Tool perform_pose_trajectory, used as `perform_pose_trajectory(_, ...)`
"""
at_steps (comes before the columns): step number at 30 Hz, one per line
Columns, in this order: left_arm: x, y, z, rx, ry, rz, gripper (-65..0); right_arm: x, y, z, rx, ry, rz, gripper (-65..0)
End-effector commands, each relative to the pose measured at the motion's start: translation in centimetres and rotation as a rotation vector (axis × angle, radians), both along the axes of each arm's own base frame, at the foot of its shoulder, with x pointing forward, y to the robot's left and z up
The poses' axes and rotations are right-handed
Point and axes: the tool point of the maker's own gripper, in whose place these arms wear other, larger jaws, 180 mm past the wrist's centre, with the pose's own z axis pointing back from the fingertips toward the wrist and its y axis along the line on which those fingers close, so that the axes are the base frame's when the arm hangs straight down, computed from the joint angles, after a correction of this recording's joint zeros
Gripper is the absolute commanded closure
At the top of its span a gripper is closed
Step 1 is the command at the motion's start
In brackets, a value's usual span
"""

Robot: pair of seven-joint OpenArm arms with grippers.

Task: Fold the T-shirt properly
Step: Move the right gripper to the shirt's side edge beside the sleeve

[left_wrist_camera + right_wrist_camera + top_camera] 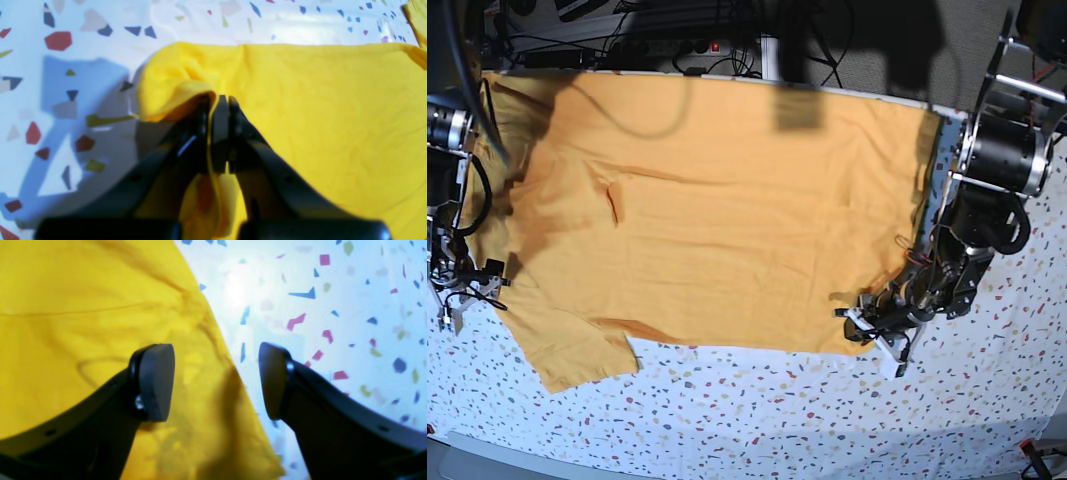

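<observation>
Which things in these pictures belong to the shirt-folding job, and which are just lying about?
Part of the job:
- T-shirt
- left gripper, jaws shut on a corner of it
- right gripper, jaws open over its edge

Just lying about:
- speckled table cover
- cables behind the table

no legible text, labels, nos

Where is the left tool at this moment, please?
In the base view the left tool is at the right side, at the T-shirt's lower right corner near the table's front edge; it is shut on that corner.
</observation>
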Motion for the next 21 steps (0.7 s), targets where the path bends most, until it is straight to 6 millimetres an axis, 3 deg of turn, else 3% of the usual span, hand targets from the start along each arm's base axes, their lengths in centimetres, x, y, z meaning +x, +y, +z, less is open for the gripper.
perform_pose_trajectory(1,2.0,-0.2,2.9,-0.024,-0.073,0.005,0.0,0.6,-1.5,2.1,-0.019,-0.058,-0.031,-39.0)
perform_pose_trajectory(7,2.0,-0.2,2.9,-0.026,-0.073,0.005,0.0,-1.1,0.3,-1.3,0.014,-0.001,-0.016,-39.0)
perform_pose_trajectory(11,2.0,-0.2,2.9,-0.026,-0.073,0.005,0.0,-0.9,1.8,-2.1,0.037,0.012,0.031,-39.0)
perform_pose_trajectory(14,2.0,-0.2,2.9,-0.025,-0.073,0.005,0.0,-0.5,2.6,-2.0,0.058,0.008,0.072,-28.1)
perform_pose_trajectory(21,2.1,-0.2,2.9,-0.026,-0.077,0.006,0.0,-0.5,2.1,-1.6,0.047,0.004,0.071,-5.2)
